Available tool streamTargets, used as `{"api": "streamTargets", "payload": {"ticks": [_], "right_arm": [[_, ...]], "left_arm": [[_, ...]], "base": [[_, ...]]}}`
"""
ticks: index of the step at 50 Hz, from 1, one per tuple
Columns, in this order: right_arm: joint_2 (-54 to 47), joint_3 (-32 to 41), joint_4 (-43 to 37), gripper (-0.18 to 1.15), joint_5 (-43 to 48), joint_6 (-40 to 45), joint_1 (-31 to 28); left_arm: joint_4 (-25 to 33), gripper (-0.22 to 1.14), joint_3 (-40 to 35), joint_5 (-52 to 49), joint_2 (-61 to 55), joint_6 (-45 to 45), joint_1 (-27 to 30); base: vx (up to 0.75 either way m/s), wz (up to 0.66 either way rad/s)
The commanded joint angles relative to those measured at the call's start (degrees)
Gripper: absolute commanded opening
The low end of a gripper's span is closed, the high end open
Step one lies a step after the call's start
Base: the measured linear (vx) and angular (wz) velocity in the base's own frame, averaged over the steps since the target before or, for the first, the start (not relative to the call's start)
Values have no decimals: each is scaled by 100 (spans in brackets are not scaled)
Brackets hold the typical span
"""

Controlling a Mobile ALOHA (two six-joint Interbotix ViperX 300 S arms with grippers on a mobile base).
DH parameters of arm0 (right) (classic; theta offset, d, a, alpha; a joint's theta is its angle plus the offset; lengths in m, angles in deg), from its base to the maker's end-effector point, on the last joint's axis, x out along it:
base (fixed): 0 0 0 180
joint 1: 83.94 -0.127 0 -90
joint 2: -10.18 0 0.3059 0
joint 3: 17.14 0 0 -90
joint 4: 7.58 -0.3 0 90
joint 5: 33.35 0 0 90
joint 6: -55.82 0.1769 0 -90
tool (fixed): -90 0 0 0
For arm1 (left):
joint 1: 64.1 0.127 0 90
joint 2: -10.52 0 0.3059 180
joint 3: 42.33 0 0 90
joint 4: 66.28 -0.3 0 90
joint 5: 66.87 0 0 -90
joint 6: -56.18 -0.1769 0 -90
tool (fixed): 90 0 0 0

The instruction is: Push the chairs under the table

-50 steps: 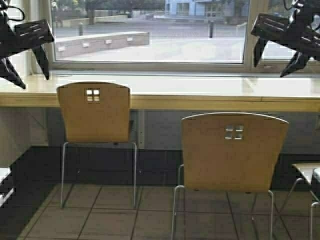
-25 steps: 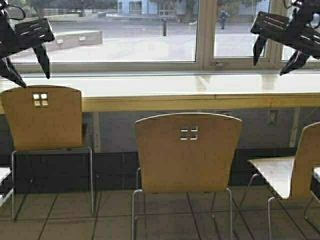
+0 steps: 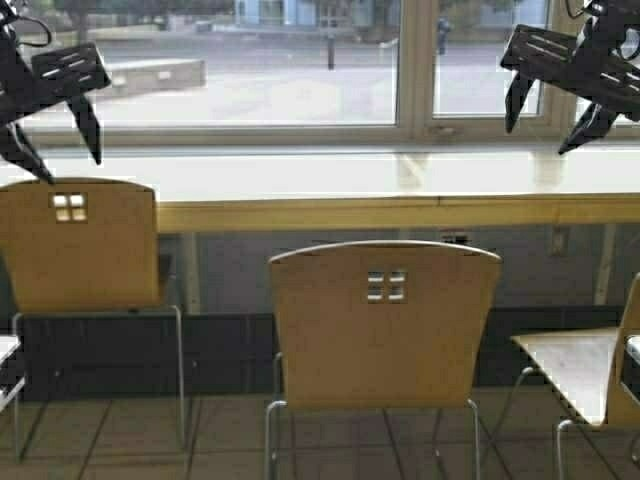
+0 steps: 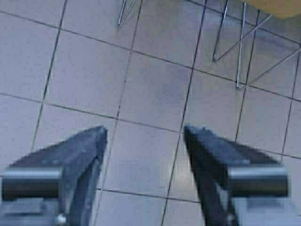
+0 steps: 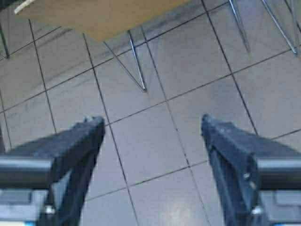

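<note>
Middle chair (image 3: 385, 320) stands directly ahead in the high view, backrest toward the camera, pulled back from the table (image 3: 400, 190); its seat appears clear of the table edge, though the backrest hides the seat. Left chair (image 3: 80, 245) sits closer in, backrest top just above the yellowish front edge. A third chair (image 3: 590, 370) shows at the right margin, turned sideways (only partly in frame). Table runs along the window (image 3: 300, 70). Left gripper (image 3: 50, 115) raised at upper left, fingers spread wide, holding nothing; right gripper (image 3: 555, 105) raised at upper right, likewise spread and empty. Both wrist views show tiled floor (image 4: 155, 94) below.
</note>
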Motion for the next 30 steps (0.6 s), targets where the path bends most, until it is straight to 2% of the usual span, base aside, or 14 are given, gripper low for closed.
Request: {"api": "streamTargets", "payload": {"ticks": [1,7,15,27,30], "right_arm": [[-35,-62,-105,95,220,9,26],[-299,-211,-466,95,378,44,114],[-563,-158,-1134,95,466,53,123],[-1037,44,-2373,95,563,62,167],[-1169,79,-2637,95,519,62,158]], "left_arm": [[475,86,-334,53,-448,26,-422],[1345,86,-712,299,-1169,44,-817],[2013,86,-1222,738,-1881,97,-1529],[3700,86,-1652,1424,-2760,826,-2206],[3938,86,-1714,1547,-2883,1002,-2338]], "base": [[24,21],[25,22],[24,12],[24,-2],[23,-7]]}}
